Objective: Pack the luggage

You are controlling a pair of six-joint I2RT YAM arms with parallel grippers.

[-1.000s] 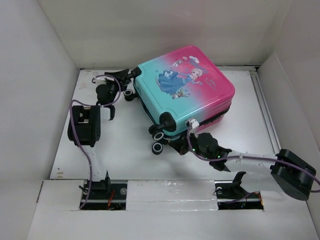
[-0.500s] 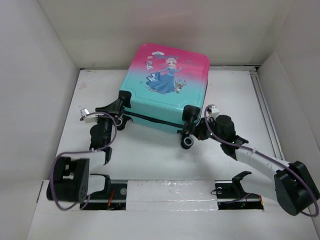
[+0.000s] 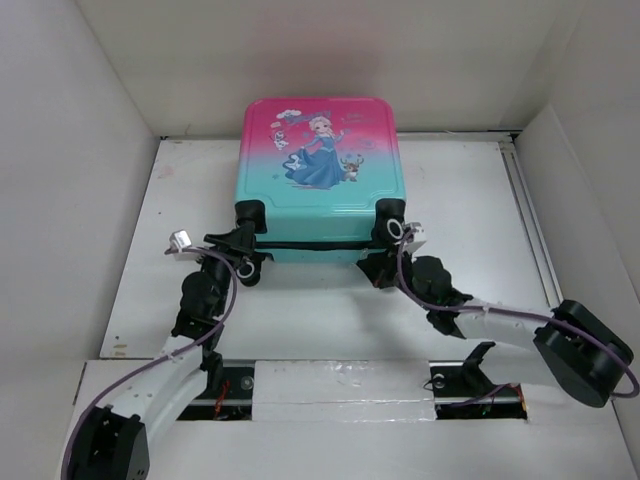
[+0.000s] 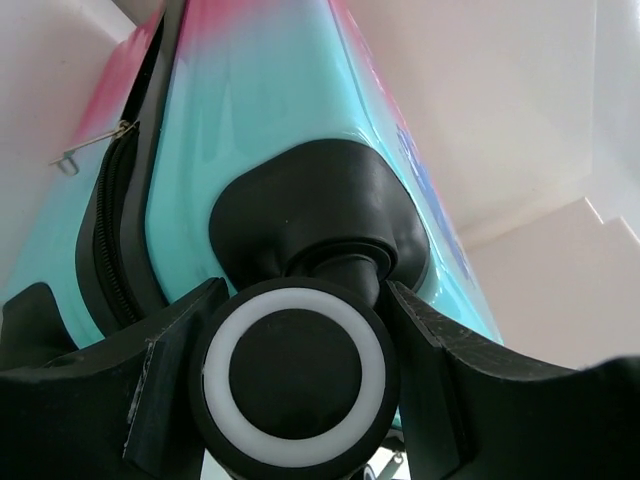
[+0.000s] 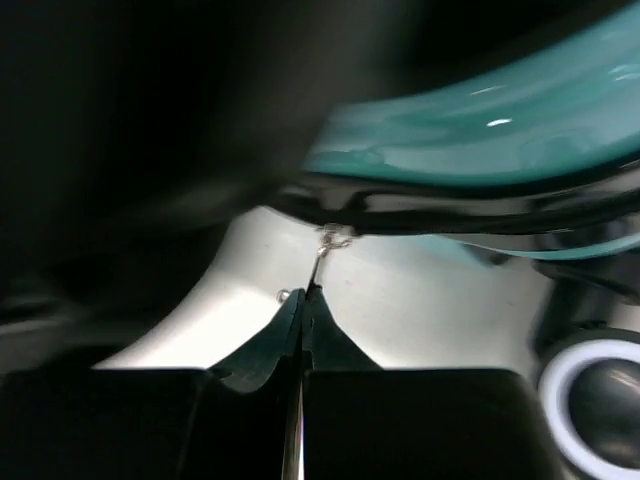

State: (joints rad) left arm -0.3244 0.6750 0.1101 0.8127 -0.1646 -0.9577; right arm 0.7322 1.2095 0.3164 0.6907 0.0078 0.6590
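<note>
The luggage lies flat and closed at the back middle of the table, princess print up, wheels toward the arms. My left gripper is at its near left corner. In the left wrist view its jaws are shut on a black wheel with a white ring, under the turquoise shell. My right gripper is at the near right corner. In the right wrist view it is shut on a thin metal zipper pull hanging from the black zipper trim below the shell.
White walls close in the white table at the left, back and right. A rail runs along the right side. Another wheel is at the right of my right gripper. A second zipper pull sticks out at the shell's seam.
The luggage has turned from slanted to square with the table, its wheels now facing the arms. The left gripper moved with it, nearer its arm base.
</note>
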